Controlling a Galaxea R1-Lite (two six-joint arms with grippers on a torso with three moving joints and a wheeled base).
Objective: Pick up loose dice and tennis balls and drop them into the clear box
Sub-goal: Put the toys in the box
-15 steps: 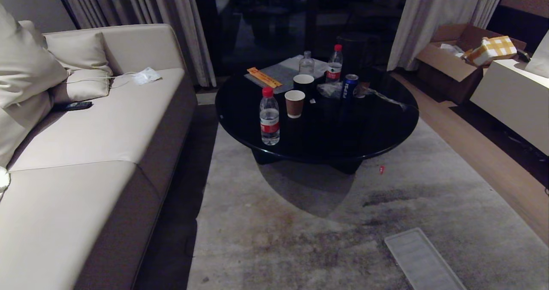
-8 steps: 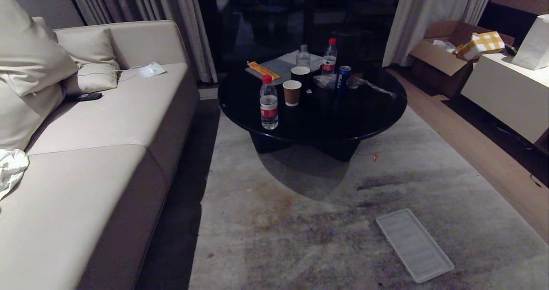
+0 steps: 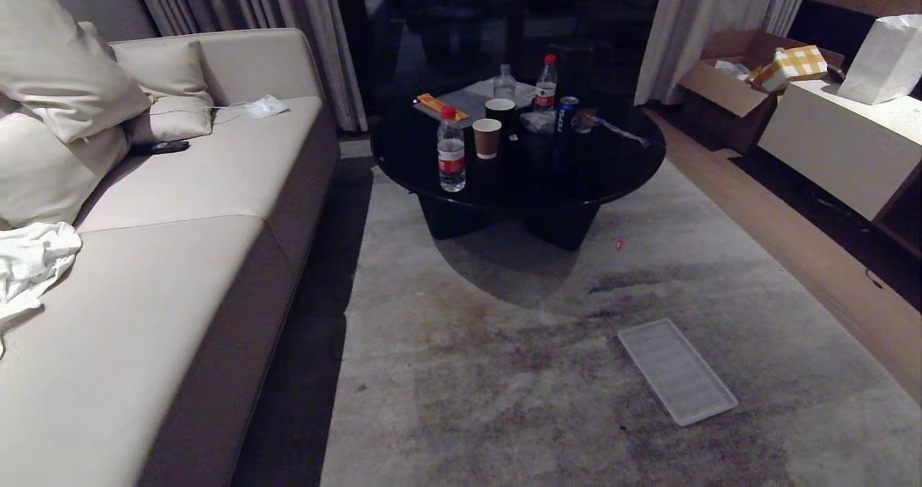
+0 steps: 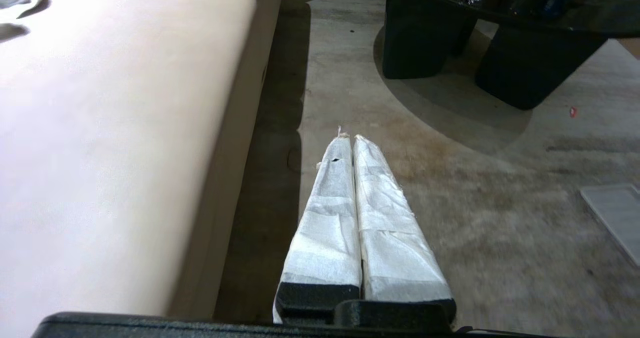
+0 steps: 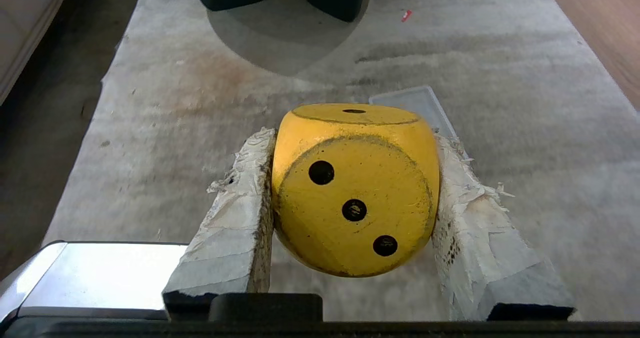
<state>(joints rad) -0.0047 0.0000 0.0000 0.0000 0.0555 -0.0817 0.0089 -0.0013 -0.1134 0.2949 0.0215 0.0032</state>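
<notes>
We have the yellow dice (image 5: 355, 190) squeezed between the two padded fingers (image 5: 235, 218) of our right gripper (image 5: 350, 168). The side with three dots faces the wrist camera and the one-dot side faces up. The fingers press on its two flat sides, so it sits snug and is lifted off the rug (image 3: 504, 372).

Past the dice, out ahead of the fingers, a flat ribbed lid (image 3: 677, 370) lies on the rug, with its long side pointing toward the round black table (image 3: 518, 163). The lid is on our right side, so the right arm is the nearer one.

We cannot see the clear box itself in any view; it may be somewhere out of sight, so we need to find it first.

Our left gripper (image 4: 348, 139) is empty, with its fingers pressed together, pointing along the rug beside the sofa (image 3: 180, 271).
</notes>
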